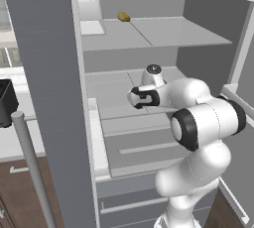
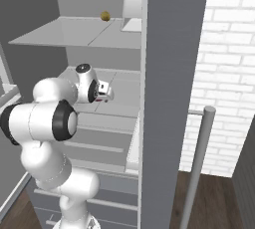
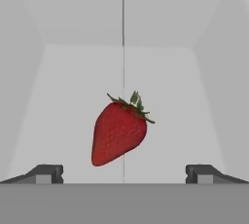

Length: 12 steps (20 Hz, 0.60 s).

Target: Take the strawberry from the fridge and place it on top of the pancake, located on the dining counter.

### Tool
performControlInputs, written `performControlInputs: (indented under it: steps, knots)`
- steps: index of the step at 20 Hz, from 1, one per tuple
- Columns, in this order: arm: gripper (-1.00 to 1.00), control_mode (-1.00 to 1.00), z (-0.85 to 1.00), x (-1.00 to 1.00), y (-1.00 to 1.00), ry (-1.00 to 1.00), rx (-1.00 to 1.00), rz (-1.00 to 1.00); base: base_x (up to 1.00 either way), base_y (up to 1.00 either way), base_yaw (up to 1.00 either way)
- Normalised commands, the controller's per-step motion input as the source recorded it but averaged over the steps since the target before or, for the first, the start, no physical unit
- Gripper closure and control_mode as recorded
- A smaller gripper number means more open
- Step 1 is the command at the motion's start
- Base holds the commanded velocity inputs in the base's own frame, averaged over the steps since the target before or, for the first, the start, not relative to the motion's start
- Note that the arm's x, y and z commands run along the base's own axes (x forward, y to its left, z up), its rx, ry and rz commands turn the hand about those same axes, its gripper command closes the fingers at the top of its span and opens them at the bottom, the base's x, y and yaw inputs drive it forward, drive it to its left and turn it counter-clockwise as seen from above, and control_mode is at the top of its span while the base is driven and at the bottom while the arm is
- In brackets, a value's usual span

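- The fridge [image 1: 49,73] stood open, its grey door edge running down the left of the left base view and down the middle-right of the right base view.
- The white arm reached into the middle of the fridge, with the tool [image 3: 124,174] pointed down above a pale grey shelf [image 1: 114,90].
- In the hand view, the strawberry [image 3: 119,133] lay at the centre of the frame on that shelf, red with a small green top at its upper right, its tip pointing to the lower left.
- The tool's two dark fingertips [image 3: 46,173] sat at the lower left and lower right of the hand view, wide apart, with the strawberry between and beyond them; neither tip touched the berry.
- A thin vertical seam in the shelf ran down the middle of the hand view, passing behind the strawberry.
- On the upper shelf [image 1: 163,31], a small yellowish-brown lump [image 1: 123,17] sat near the top centre of the left base view, beside a white door bin [image 1: 90,9].
- A silver bar handle [image 2: 199,163] rose at the lower right of the right base view, before a white brick wall [image 2: 229,63].
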Motion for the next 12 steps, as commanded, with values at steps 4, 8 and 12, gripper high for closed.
performControlInputs:
  steps: [4, 8, 12]
  knots:
    - [-1.0, -1.0, -0.06, 0.41, 0.0, 0.0, 0.0, -0.02, 0.0, 0.0, 0.0]
    - [-1.0, -1.0, -0.05, 0.37, 0.0, 0.0, 0.0, -0.03, 0.0, 0.0, 0.0]
    - [-1.0, -1.0, -0.14, 0.15, 0.0, 0.0, 0.0, -0.02, 0.0, 0.0, 0.0]
